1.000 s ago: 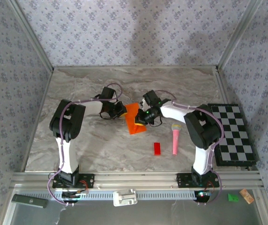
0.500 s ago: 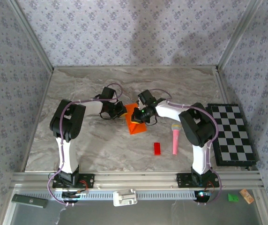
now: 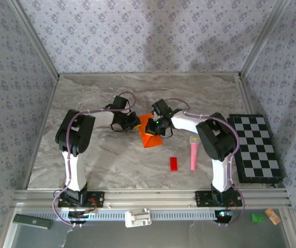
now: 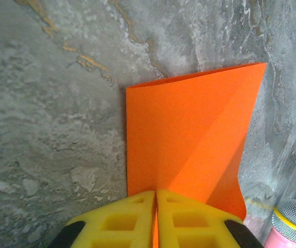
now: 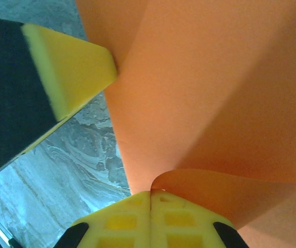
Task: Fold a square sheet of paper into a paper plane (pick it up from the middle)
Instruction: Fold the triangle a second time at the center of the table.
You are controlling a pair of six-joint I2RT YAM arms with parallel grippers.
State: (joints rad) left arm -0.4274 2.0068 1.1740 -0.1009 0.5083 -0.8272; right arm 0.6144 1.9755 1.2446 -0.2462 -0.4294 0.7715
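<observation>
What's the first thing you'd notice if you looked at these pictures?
The bright orange paper in the middle of the grey table jumps out, pinched from both sides by the left gripper and the right gripper. Next come the pink microphone and little red block closer to the front, and the black-and-white checkerboard at the right edge.

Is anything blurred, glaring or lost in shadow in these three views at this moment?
Top external: evenly lit, no glare, soft shadows on the back wall, the orange paper small but sharp. Left wrist: paper and marble table crisp, the paper's right part darker, left gripper slightly soft. Right wrist: very close, paper smoothly shaded, right gripper slightly soft.
</observation>
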